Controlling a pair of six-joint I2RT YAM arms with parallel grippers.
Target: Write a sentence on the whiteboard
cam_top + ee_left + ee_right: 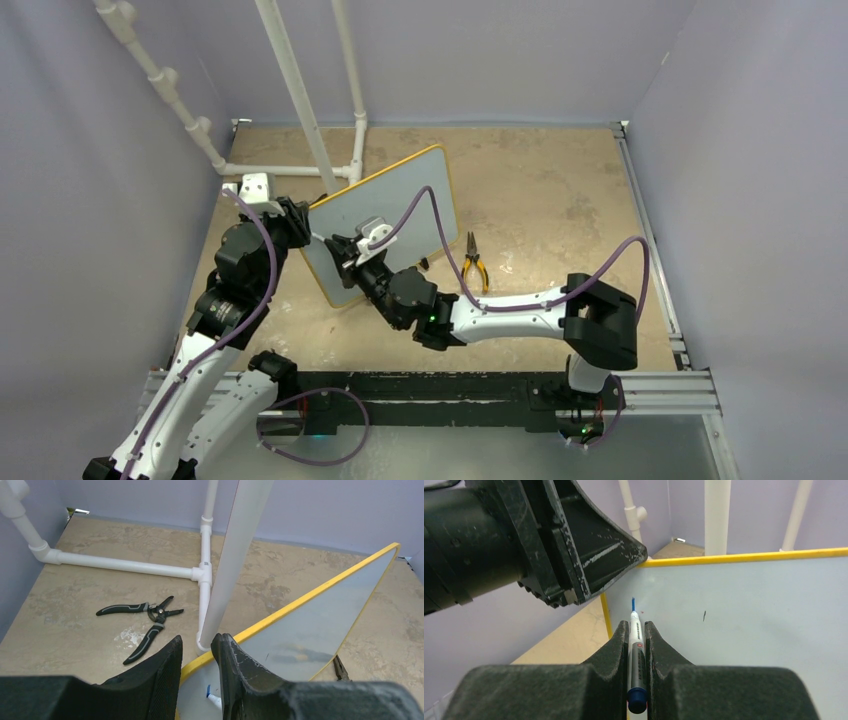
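Note:
The whiteboard, pale grey with a yellow frame, stands tilted on the table. It also shows in the left wrist view and the right wrist view. My left gripper is shut on its near-left frame edge. My right gripper is shut on a white marker with a blue end. The marker's blue tip sits at the board's surface near the left edge. No written sentence shows on the board, only one small dark mark.
A white PVC pipe frame stands behind the board. Yellow-handled pliers lie right of the board. Black-and-grey pliers lie on the table by the pipes. Lilac walls enclose the table.

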